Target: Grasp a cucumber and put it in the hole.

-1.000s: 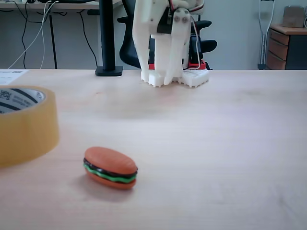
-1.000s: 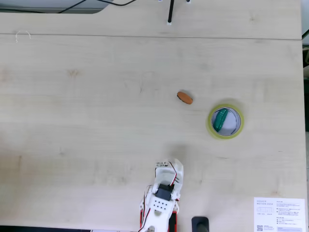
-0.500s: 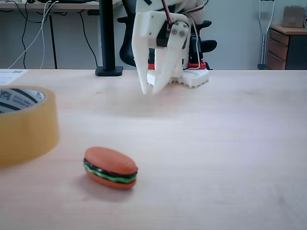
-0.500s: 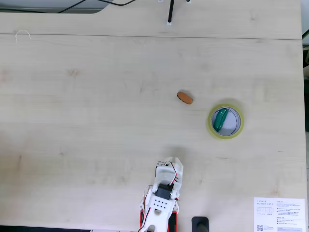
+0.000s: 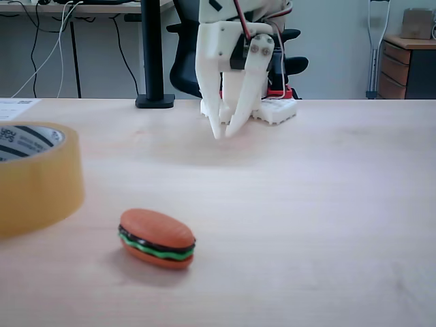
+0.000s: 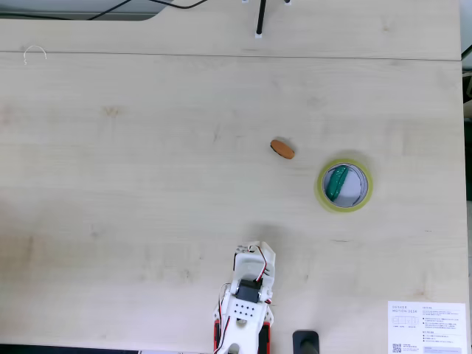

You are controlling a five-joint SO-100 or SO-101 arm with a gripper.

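Your small dark-green plastic cucumber (image 6: 338,181) is lying inside the yellowish tape roll's hole (image 6: 352,189); your white claw (image 5: 223,134), nearly closed and empty, is hanging near its base, so nothing more looks needed.

Bare table (image 6: 147,184) between tool (image 6: 249,251) and burger (image 6: 282,149)

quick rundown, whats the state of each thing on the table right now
cucumber: lying inside the tape roll's hole.
tape roll: flat on the table, opening upward.
toy burger: on the table, apart from the tape roll.
gripper: empty, fingertips nearly together, pointing down just above the table.
paper sheet: flat at the table corner.
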